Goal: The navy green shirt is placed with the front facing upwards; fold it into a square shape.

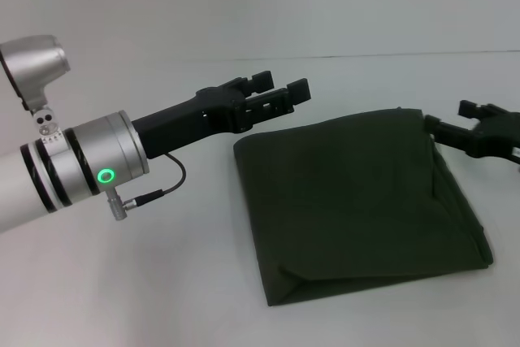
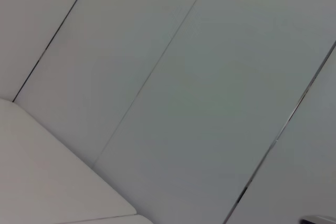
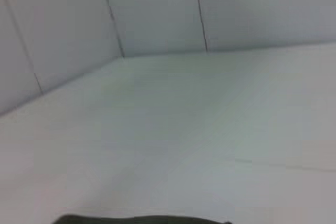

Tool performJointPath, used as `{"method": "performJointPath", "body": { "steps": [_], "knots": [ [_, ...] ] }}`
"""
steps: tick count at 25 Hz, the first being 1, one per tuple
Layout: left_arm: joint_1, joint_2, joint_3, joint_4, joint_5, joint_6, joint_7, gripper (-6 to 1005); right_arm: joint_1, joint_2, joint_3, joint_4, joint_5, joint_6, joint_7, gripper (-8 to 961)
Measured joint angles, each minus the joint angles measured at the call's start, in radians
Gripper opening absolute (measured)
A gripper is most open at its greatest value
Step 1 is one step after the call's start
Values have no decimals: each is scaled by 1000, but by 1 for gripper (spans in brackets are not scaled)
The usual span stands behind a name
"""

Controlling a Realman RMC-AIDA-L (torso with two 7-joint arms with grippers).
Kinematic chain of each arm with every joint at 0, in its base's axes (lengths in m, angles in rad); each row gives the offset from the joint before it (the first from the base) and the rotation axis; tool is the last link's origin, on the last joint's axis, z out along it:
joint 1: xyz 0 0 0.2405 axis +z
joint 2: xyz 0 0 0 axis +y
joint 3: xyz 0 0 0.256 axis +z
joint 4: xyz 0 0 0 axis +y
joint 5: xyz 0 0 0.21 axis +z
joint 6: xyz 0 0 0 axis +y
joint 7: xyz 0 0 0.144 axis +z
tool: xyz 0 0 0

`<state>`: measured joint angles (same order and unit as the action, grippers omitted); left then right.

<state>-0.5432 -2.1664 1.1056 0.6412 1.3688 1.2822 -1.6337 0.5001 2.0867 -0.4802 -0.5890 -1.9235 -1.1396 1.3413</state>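
The navy green shirt (image 1: 357,201) lies folded into a rough square on the white table (image 1: 162,282), with plain fabric showing and a folded flap along its near edge. A dark sliver of the shirt (image 3: 142,219) shows at the edge of the right wrist view. My left gripper (image 1: 281,85) hangs open in the air beyond the shirt's far left corner, holding nothing. My right gripper (image 1: 452,118) sits low at the shirt's far right corner, open, with its lower finger right beside the cloth.
White wall panels (image 2: 210,77) stand behind the table. Bare tabletop stretches to the left of the shirt and in front of it. A thin black cable (image 1: 166,184) loops under my left wrist.
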Motion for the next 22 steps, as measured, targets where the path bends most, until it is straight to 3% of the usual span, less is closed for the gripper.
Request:
{"method": "performJointPath", "body": {
  "steps": [6, 9, 15, 22],
  "knots": [
    [1, -1, 0, -2, -4, 0, 0, 923, -82, 0, -10, -56, -27, -241, -8, 862],
    [2, -1, 0, -2, -4, 0, 0, 922, -106, 3, -11, -57, -68, -290, -26, 862],
    [-2, -1, -2, -2, -4, -1, 0, 922, -119, 2, -13, -20, -86, -283, -24, 862],
    [-5, -1, -3, -2, -2, -1, 0, 922, -88, 3, -16, 50, -148, -181, -21, 862]
  ]
}}
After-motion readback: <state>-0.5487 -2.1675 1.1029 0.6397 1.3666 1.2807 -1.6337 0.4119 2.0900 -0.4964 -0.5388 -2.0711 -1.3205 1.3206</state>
